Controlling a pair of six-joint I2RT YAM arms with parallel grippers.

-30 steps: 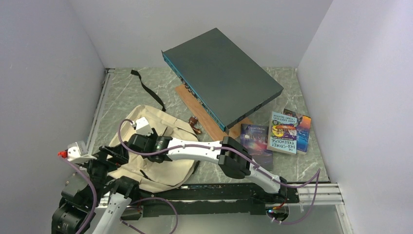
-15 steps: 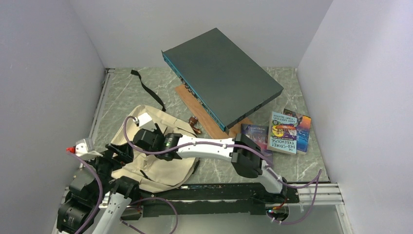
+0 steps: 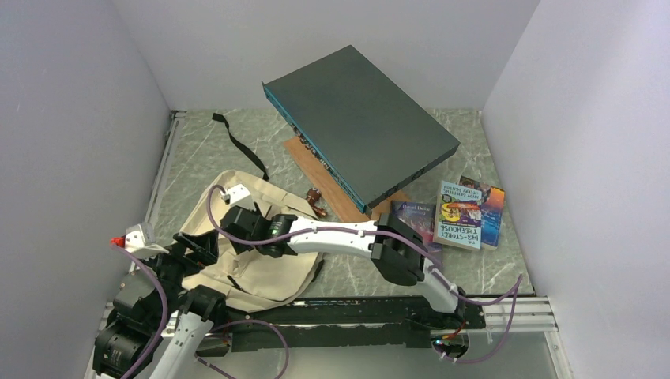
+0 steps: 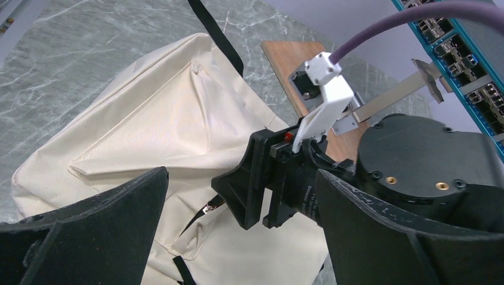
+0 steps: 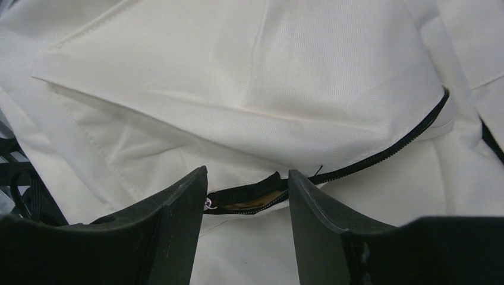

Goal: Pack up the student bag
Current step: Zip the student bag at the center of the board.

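The student bag (image 3: 265,275) lies flat at about 7 o'clock on the table (image 3: 197,150), just ahead of the arm bases. Its long axis runs roughly 12 to 6, with the black strap (image 3: 241,146) trailing off toward 11.

Your right gripper (image 5: 246,199) hangs half-parted over the barely opened zipper (image 5: 380,155), gripping nothing. Close there and you may pinch loose canvas and drag the bag.

Your left gripper (image 4: 241,237) is spread wide, empty, and close to the right wrist, so a reach could make them collide.
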